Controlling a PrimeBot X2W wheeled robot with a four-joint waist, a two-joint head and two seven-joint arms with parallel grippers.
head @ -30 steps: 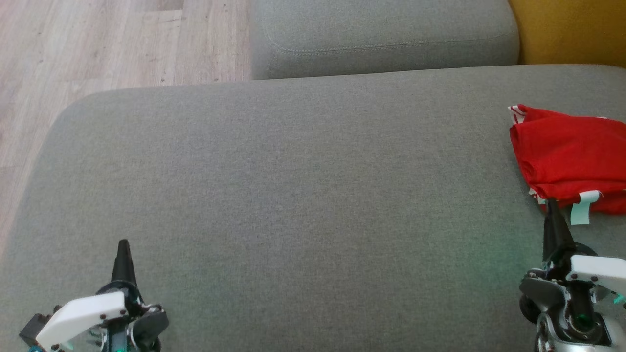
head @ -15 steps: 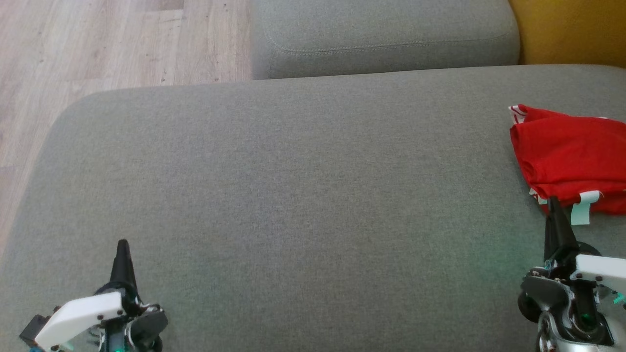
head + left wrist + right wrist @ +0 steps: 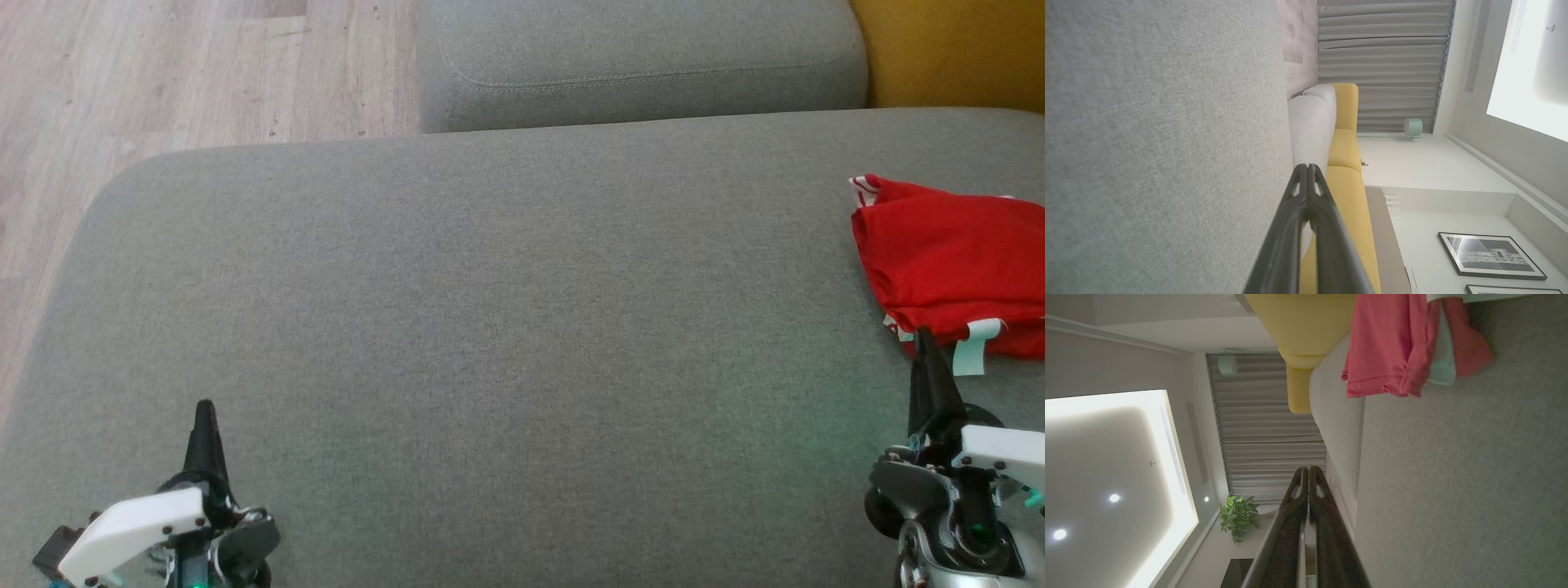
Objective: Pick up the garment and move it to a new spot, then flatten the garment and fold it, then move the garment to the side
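The garment is a folded red piece with white trim and a pale mint tag, lying at the right edge of the grey sofa seat; part of it runs out of the head view. In the right wrist view the red garment hangs at the top. My right gripper is shut and empty, its tip just short of the garment's near edge. The left gripper is shut too, low at the left, far from the garment. Both pairs of fingers press together in the wrist views.
A grey back cushion lies beyond the seat, with a yellow cushion at the far right. Wooden floor shows past the seat's left and far-left edges.
The right gripper has stayed where it was, by the garment's edge. The left gripper and the garment have stayed put.
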